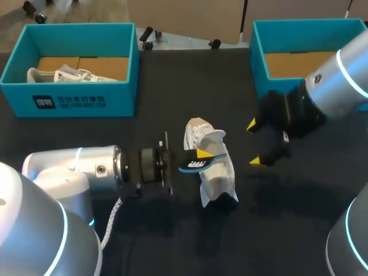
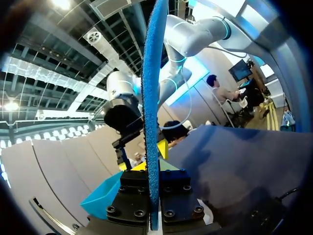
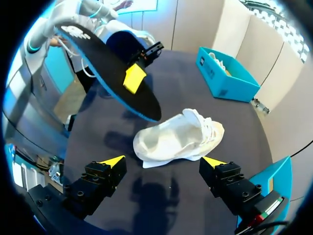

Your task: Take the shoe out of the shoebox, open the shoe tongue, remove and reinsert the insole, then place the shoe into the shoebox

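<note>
A white shoe [image 1: 211, 172] stands on its sole on the dark table, mid-view. Just above it my left gripper [image 1: 199, 155] is shut on the insole [image 1: 200, 164], black on top with a blue underside. The left wrist view shows the insole [image 2: 151, 107] edge-on, standing up between that gripper's [image 2: 152, 171] fingers. My right gripper [image 1: 253, 144] hangs open to the right of the shoe, nothing between its yellow tips. From the right wrist, the shoe [image 3: 178, 137] lies just ahead of the open gripper [image 3: 163, 161], and the insole [image 3: 115, 73] hovers beyond it.
A teal shoebox [image 1: 80, 99] at the back left holds another white shoe [image 1: 63, 75]; it also shows as the box [image 3: 227, 81] past the shoe. A second teal shoebox [image 1: 259, 54] at the back right shows only its cardboard floor. A white cable [image 1: 114, 221] hangs by my left arm.
</note>
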Tool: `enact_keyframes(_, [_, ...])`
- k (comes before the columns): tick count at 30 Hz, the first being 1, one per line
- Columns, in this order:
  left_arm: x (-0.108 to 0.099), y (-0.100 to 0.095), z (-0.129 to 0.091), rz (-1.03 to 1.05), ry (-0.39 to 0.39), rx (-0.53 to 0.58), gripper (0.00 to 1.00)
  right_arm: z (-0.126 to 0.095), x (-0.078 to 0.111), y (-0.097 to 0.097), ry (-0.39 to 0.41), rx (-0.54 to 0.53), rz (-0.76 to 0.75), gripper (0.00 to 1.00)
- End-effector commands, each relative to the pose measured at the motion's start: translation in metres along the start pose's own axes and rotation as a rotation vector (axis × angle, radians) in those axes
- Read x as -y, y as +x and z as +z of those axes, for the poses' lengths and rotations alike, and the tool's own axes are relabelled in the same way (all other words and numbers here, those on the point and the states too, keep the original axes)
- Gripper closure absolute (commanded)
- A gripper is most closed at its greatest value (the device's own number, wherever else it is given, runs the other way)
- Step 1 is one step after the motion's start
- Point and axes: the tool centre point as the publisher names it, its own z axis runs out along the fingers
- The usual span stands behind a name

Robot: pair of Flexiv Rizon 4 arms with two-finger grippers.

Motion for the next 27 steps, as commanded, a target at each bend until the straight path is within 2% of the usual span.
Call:
enact_keyframes(1, [-0.003, 0.001, -0.001, 0.002, -0.002, 0.0, 1.0, 0.015, 0.006, -0.003, 0.003, 0.002, -0.023, 0.0])
enact_keyframes(8, [-0.009, 0.002, 0.001, -0.001, -0.012, -0.028, 1.0, 0.032, 0.014, -0.014, 0.021, 0.033, -0.086, 0.0])
enact_keyframes(21, [-0.02, 0.004, 0.005, -0.038, -0.035, -0.063, 1.0, 0.065, 0.008, -0.027, 0.013, 0.009, -0.146, 0.0])
enact_keyframes(27, [-0.025, 0.007, 0.005, -0.043, -0.041, -0.064, 1.0, 0.07, 0.012, -0.029, 0.012, 0.01, -0.147, 0.0])
